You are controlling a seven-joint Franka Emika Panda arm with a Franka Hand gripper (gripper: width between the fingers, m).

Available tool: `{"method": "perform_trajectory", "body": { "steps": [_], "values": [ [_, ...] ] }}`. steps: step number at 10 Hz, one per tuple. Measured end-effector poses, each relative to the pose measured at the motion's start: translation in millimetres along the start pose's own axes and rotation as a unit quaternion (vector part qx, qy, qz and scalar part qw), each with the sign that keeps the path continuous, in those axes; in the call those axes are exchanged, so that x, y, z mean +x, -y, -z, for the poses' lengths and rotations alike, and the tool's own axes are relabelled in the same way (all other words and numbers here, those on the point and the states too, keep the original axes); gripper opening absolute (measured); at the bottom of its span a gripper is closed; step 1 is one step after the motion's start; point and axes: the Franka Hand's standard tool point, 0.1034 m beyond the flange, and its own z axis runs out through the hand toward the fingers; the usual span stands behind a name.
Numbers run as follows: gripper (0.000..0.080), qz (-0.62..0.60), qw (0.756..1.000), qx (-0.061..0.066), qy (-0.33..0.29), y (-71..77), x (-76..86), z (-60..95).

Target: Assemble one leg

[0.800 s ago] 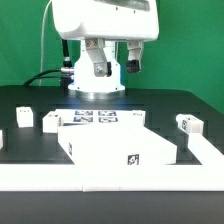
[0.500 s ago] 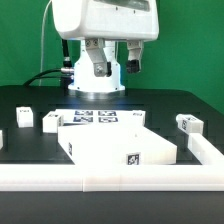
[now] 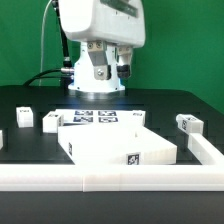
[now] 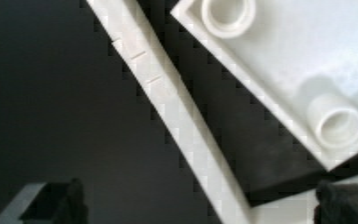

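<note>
Three small white legs with tags stand on the black table: two at the exterior view's left (image 3: pixel 24 117) (image 3: pixel 52 122) and one at its right (image 3: pixel 188 124). The large white square panel (image 3: pixel 115 146) lies in the middle; two of its round corner sockets show in the wrist view (image 4: pixel 282 50). My gripper (image 3: pixel 112 68) hangs high above the front of the table, far from every leg. It is open and empty in the wrist view (image 4: pixel 202 205), with one dark fingertip (image 4: pixel 60 200) at each side. No leg shows in the wrist view.
The marker board (image 3: pixel 100 117) lies behind the panel. A white rail runs along the front (image 3: pixel 110 178) and the exterior view's right (image 3: pixel 207 150) and crosses the wrist view diagonally (image 4: pixel 167 100). The robot base (image 3: pixel 97 85) stands at the back.
The hand has turned and shifted slightly toward the exterior view's left. The parts on the table have not moved.
</note>
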Motion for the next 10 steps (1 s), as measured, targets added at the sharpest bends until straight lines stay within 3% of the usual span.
{"method": "perform_trajectory", "body": {
  "steps": [3, 4, 8, 10],
  "values": [
    [0.0650, 0.109, 0.993, 0.010, 0.043, 12.4, -0.1, -16.6],
    [0.0650, 0.109, 0.993, 0.013, 0.045, 11.2, -7.3, -16.3],
    [0.0650, 0.109, 0.993, 0.014, 0.045, 13.7, -6.8, -18.0],
    [0.0650, 0.178, 0.983, 0.018, 0.050, 21.8, -11.1, -23.3]
  ]
}}
